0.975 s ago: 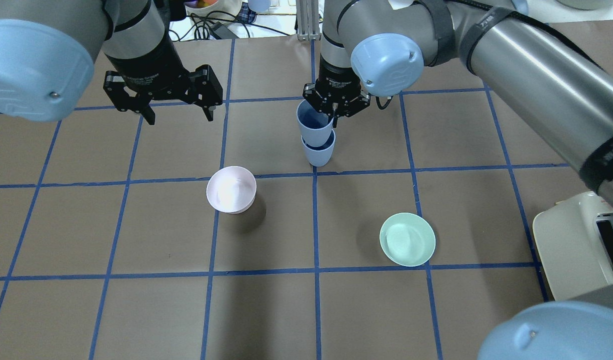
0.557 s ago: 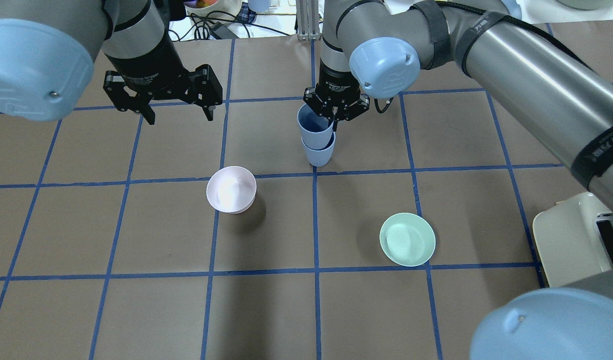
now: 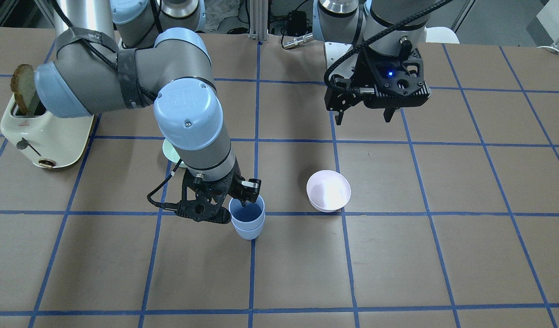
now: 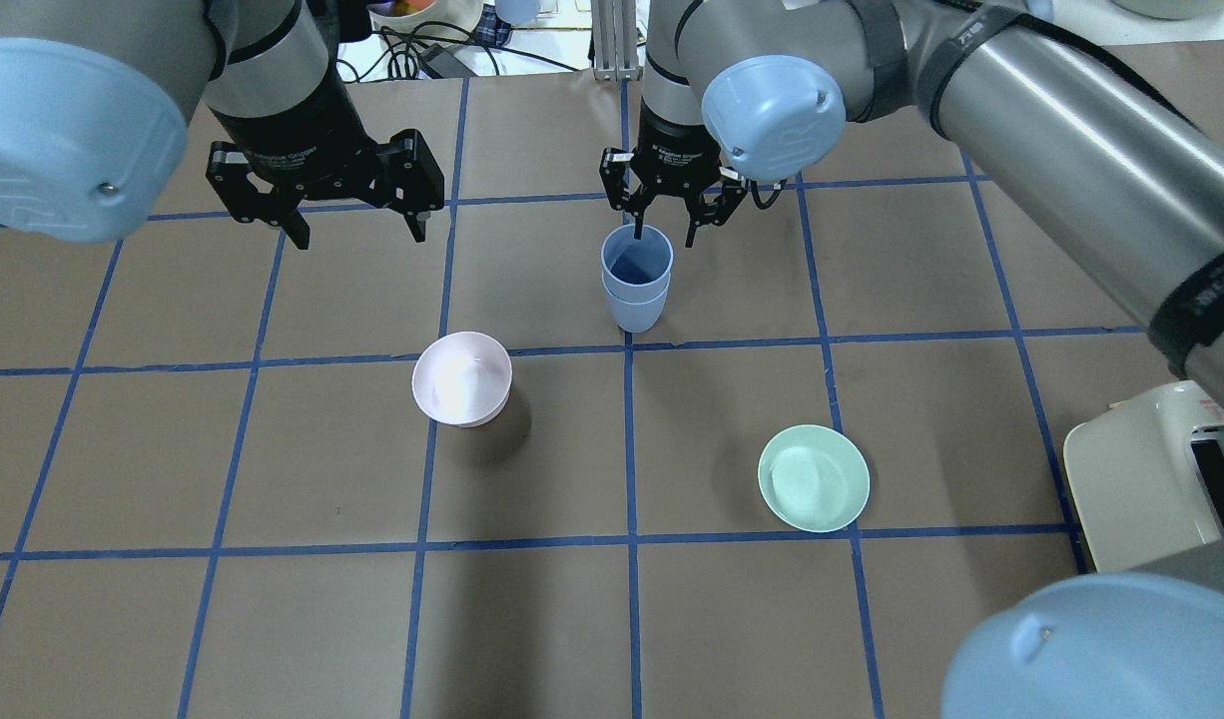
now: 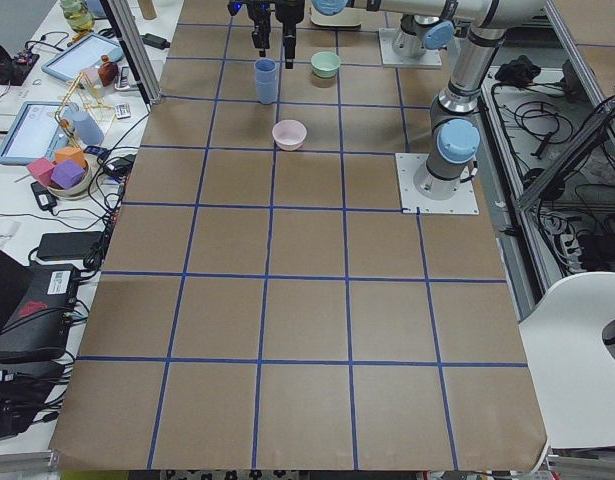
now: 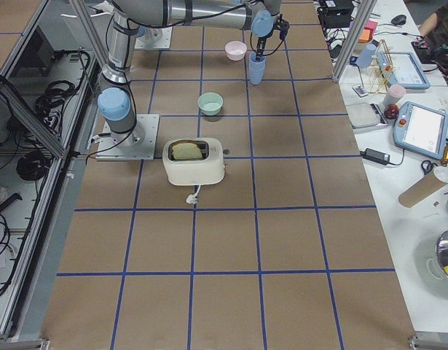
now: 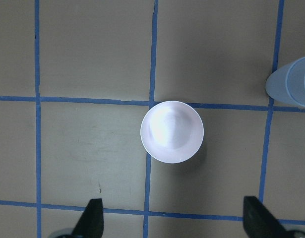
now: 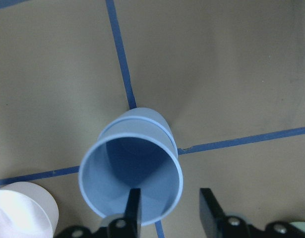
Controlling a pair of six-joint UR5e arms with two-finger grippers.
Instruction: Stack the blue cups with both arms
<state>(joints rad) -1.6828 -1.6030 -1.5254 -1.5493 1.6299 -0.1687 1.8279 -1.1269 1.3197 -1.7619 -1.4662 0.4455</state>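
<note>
right claw (image 4: 664, 228): released, jaws parted and grasping nothing; it hangs straight over the blue cups (image 4: 635, 290).
right claw's fingers (image 8: 134, 213): in the wrist view one tip lies over the mouth of the upper cup (image 8: 130, 181) and the other stands outside its wall, so the pair straddles one side of the rim. I cannot tell whether either tip touches the plastic.
blue cups: stacked, one nested in the other, upright on the tabletop (image 4: 273, 619), just beside a crossing of blue tape lines.
upper cup: seated deep in the lower cup (image 4: 634, 312), with only its top band showing above the lower rim; its inside looks dark blue.
lower cup: its base is on the tabletop, at the tape line that runs away from the robot.
left claw (image 4: 355, 232): released, jaws spread wide with nothing between them; it is raised above the tabletop, well apart from the stack on the robot's left.
left claw's fingers (image 7: 92, 220): both tips show at the bottom of the wrist view, with the pink bowl (image 7: 172, 131) below and ahead of them and the stack at the right edge.
pink bowl: upright and on a tape line, nearer the robot than the stack and apart from it.
mint-green bowl (image 4: 814, 477): upright on the robot's right, well apart from the stack and from the pink bowl.
toaster (image 3: 47, 132): cream, well in from the tabletop's edge on the robot's right, with a slice of bread (image 3: 22, 89) standing in its slot.
</note>
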